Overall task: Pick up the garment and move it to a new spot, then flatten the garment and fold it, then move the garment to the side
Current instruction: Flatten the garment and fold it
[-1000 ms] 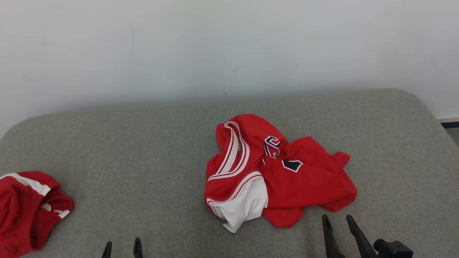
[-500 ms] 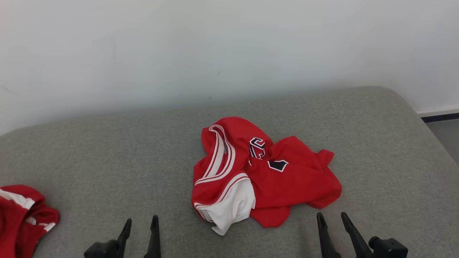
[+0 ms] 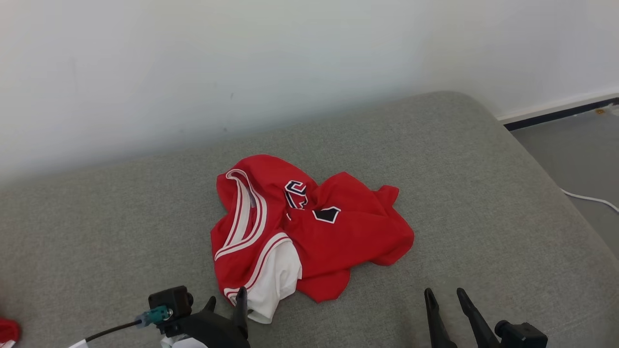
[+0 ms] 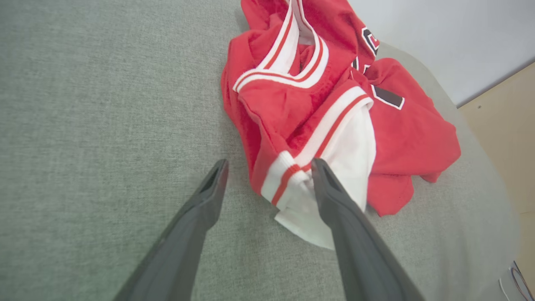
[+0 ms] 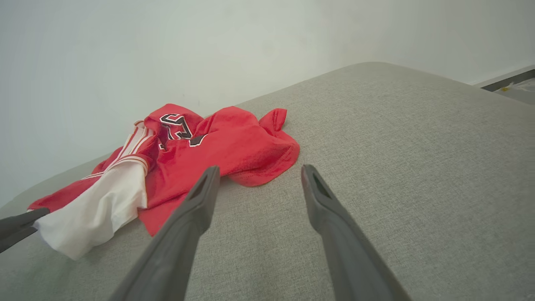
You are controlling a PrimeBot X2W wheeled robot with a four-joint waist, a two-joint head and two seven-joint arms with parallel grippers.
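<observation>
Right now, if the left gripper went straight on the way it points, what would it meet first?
Most likely the garment: its white, red-striped edge lies just past the open jaws of the left gripper, with one finger over the white cloth. Whether it touches yet is unclear.

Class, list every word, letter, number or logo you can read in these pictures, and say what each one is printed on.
"C"-like curved mark, dark with white edging, on the crumpled red jersey: folds hide part of it, so I cannot tell whether it is a letter or a digit.
Beside it, a dark patch on the same jersey: only a fragment shows, unreadable.
No other writing can be read.
</observation>
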